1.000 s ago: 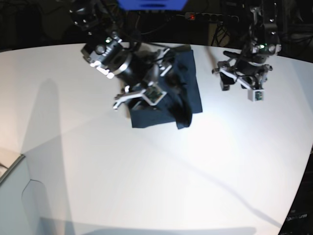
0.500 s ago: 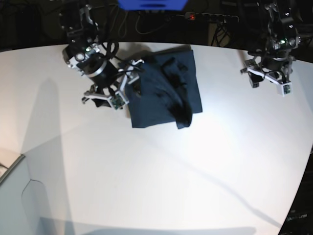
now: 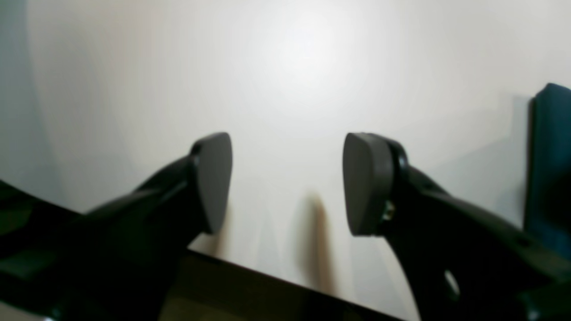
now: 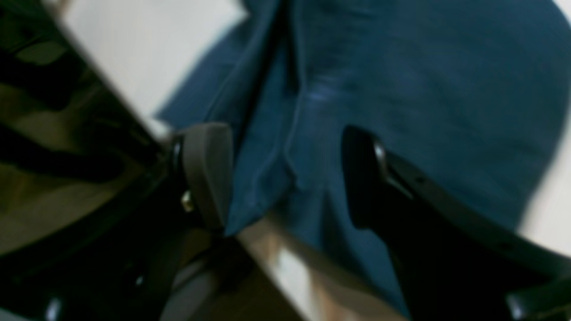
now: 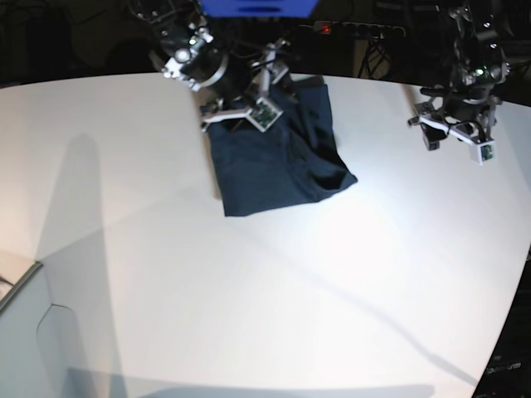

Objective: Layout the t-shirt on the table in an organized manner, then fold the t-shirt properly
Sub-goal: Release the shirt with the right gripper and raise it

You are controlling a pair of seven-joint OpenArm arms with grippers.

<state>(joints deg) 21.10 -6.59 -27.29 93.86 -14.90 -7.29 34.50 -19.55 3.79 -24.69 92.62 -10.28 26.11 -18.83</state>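
Note:
The dark navy t-shirt lies as a folded, roughly square bundle on the white table, towards its far edge. One corner sticks out at the right. In the right wrist view, my right gripper hovers open over the t-shirt's far edge. Creased folds of cloth show in the gap between its fingers. My left gripper is open and empty over bare table, to the right of the shirt. Only a strip of the t-shirt shows at that view's right edge.
A dark background with cables and a power strip runs behind the table's curved far edge. A pale box-like corner sits at the near left. The table's right edge curves down at the near right.
My right arm swung from the shirt's left side up to its far edge. The shirt's right flap shifted, so a corner now sticks out to the right. The left arm pulled back right, then held still.

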